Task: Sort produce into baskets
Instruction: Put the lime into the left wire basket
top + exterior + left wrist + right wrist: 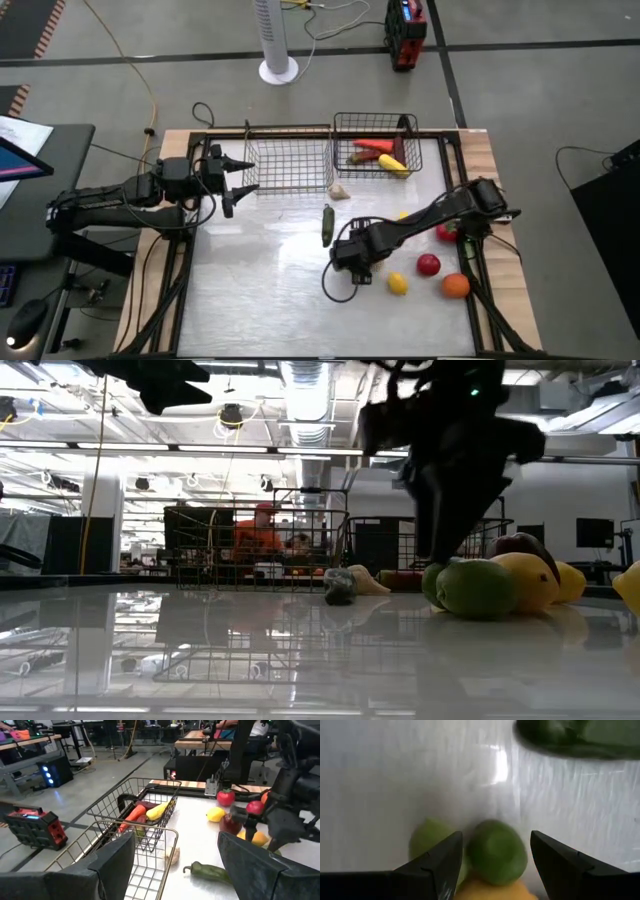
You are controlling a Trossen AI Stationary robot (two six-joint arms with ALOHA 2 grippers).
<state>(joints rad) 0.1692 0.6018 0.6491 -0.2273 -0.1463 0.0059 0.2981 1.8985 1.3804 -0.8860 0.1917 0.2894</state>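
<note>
A: How many baskets?

B: Two, side by side at the table's far edge: the lighter basket with no produce visible in it, and the darker basket, which holds a red pepper, a yellow piece and a darker one I can't make out.

A: And loose produce?

B: From above: a long green pepper, a pale piece near the baskets, a lemon, a red apple, an orange, and more half hidden under the right arm.

A: What hides there?

B: The right wrist view shows two green round fruits touching, with a yellow one at the edge. The low view adds a maroon fruit behind them.

A: The right gripper?

B: The right gripper hangs low over those green fruits, jaws spread either side of one, not closed on it.

A: The left?

B: The left gripper hovers by the lighter basket, fingers apart, holding nothing.
</note>
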